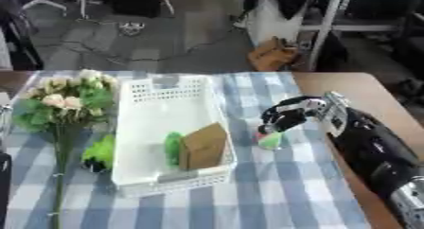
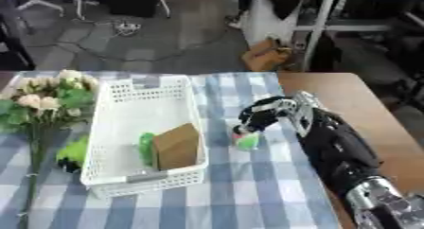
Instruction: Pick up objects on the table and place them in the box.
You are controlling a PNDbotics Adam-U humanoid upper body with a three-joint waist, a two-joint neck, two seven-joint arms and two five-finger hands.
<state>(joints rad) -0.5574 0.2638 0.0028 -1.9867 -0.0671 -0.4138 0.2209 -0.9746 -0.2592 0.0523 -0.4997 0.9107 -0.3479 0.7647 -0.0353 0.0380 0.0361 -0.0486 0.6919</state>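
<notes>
While its forearm angles in from the right, the right hand (image 1: 290, 113) is open — poised over a small green-and-pink object (image 1: 268, 139).

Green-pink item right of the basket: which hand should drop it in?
Right. The right hand is already open over the small green-pink object, just right of the white basket. No left hand is in view.

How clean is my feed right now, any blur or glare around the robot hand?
Left eye view: soft all over, the right robot hand and the small green-and-pink thing under it smeared. Right eye view: equally soft; the white basket looks bright but keeps its holes, no hard glare.
</notes>
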